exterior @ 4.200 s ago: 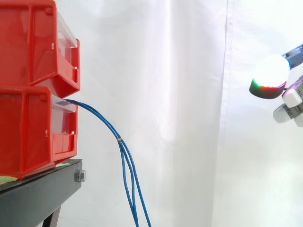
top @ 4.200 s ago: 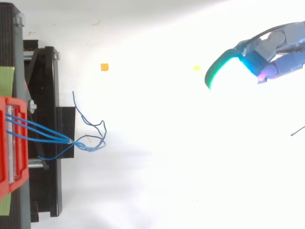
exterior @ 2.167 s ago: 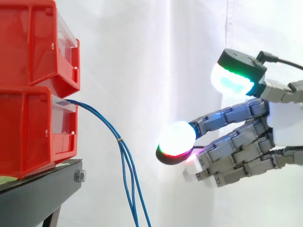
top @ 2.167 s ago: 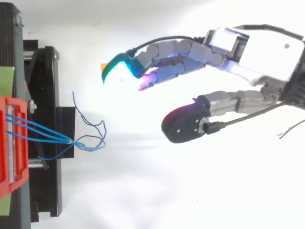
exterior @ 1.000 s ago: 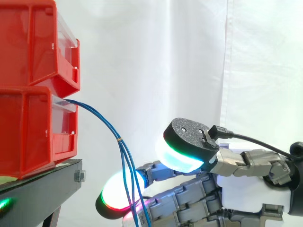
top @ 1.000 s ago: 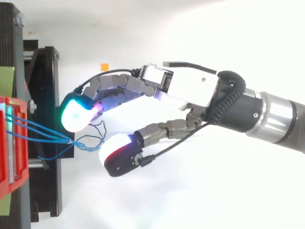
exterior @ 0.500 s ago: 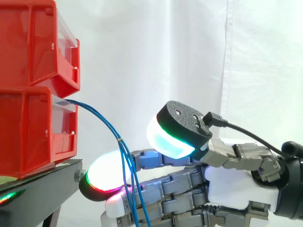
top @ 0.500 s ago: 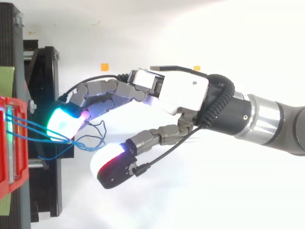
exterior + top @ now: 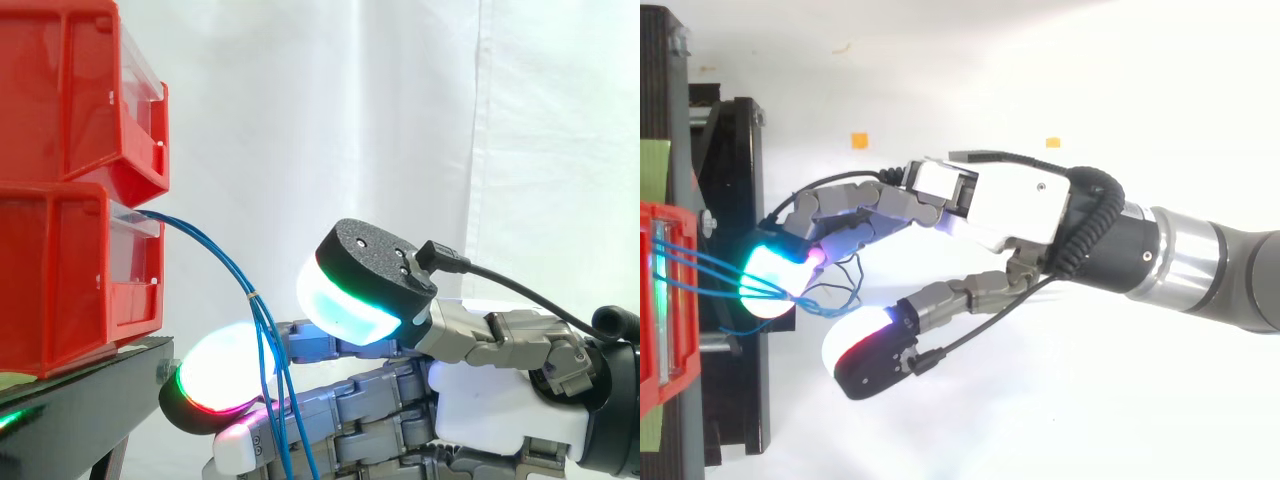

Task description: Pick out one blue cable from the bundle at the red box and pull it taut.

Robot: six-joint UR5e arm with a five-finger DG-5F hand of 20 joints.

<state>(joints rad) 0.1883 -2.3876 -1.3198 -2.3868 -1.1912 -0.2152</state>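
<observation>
Two glossy red plastic bins (image 9: pixel 70 270) stack on the black stand (image 9: pixel 85 400) in the side view; from above they merge into one red edge. The robot hand (image 9: pixel 990 205) is spread wide, thumb apart, holding nothing. Its glowing fingertips (image 9: pixel 225 375) sit right at the thin blue cables (image 9: pixel 215 250), which droop from the lower bin and bunch together.

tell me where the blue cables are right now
In the side view the blue cables leave the lower red bin at the left and droop past the edge of the black stand, crossing in front of the glowing fingertips of the hand.
</observation>
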